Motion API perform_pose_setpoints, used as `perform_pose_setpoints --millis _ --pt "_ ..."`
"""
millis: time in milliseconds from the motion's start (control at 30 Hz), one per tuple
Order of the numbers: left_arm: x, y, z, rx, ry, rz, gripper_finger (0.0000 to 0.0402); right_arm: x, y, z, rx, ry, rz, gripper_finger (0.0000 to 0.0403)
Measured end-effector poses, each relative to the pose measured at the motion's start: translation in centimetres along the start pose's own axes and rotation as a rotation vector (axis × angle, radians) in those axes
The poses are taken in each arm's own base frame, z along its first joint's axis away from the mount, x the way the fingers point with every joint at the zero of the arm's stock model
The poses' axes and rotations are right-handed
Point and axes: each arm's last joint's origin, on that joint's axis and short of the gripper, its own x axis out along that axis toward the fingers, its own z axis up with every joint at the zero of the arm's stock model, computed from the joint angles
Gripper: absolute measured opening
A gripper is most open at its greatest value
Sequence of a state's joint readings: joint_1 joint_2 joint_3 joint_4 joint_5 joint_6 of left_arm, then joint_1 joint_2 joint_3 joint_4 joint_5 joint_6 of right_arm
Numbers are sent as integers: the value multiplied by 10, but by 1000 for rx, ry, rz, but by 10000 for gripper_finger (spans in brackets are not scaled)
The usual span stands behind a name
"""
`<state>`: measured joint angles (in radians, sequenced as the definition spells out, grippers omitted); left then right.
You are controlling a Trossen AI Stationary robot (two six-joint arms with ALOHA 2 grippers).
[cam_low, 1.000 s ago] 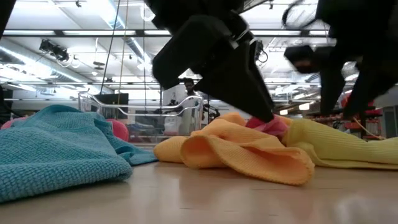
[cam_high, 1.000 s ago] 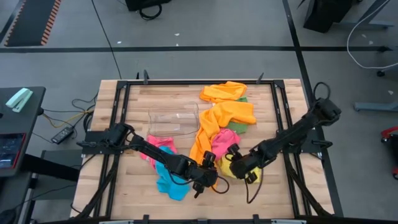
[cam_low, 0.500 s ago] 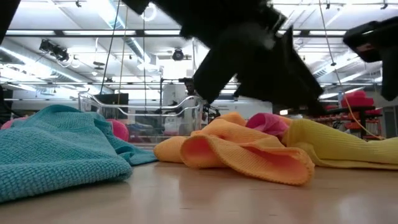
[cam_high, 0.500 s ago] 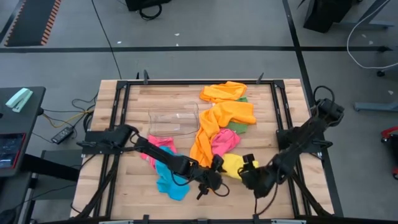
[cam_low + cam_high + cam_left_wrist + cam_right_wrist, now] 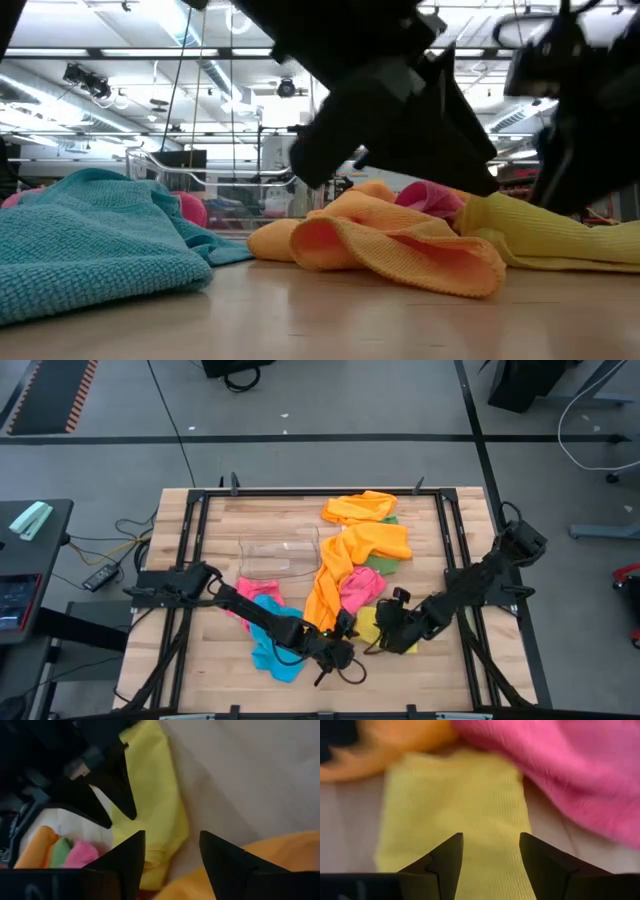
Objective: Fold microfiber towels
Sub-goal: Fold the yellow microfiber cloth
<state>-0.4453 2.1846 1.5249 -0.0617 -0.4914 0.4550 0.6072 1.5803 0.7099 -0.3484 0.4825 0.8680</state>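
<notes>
Folding barely begun: the microfiber towels (image 5: 352, 555) lie crumpled mid-table, while the left gripper (image 5: 338, 643) and right gripper (image 5: 385, 628), jaws parted and empty, hover over the yellow towel (image 5: 455, 815).

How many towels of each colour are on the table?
Orange towels: 2
Pink towels: 2
Blue towel: 1
Yellow towel: 1
Green towel: 1, mostly hidden under the orange
Total: 7
</notes>
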Motion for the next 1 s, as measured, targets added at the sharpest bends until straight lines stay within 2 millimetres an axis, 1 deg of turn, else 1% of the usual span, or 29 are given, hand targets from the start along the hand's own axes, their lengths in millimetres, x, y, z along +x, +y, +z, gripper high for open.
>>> perform_pose_setpoints --millis 100,200,300,367,500,633,767,867,1000 --pt "-7 -3 4 -15 -4 -4 186 13 -2 -5 -27 60 47 204" --pt "-11 -2 7 -33 -18 -3 179 14 1 -8 -114 100 85 204" --pt "-10 -1 6 -49 -16 -3 174 5 8 -16 -209 157 176 204" --pt "-9 1 5 -58 -15 0 172 -3 11 -21 -238 181 215 202" --pt "-5 8 4 -97 -22 2 173 -12 12 -28 -243 177 212 192" --pt "-2 14 5 -153 -82 -47 172 -10 10 -23 -235 132 168 183" --pt "2 18 5 -184 -111 -45 178 -3 1 -12 -189 91 104 181" --pt "6 19 4 -168 -123 -44 187 1 -4 -4 -177 79 88 180" --pt "14 15 3 -108 -149 -36 198 -3 2 7 -186 51 107 180"
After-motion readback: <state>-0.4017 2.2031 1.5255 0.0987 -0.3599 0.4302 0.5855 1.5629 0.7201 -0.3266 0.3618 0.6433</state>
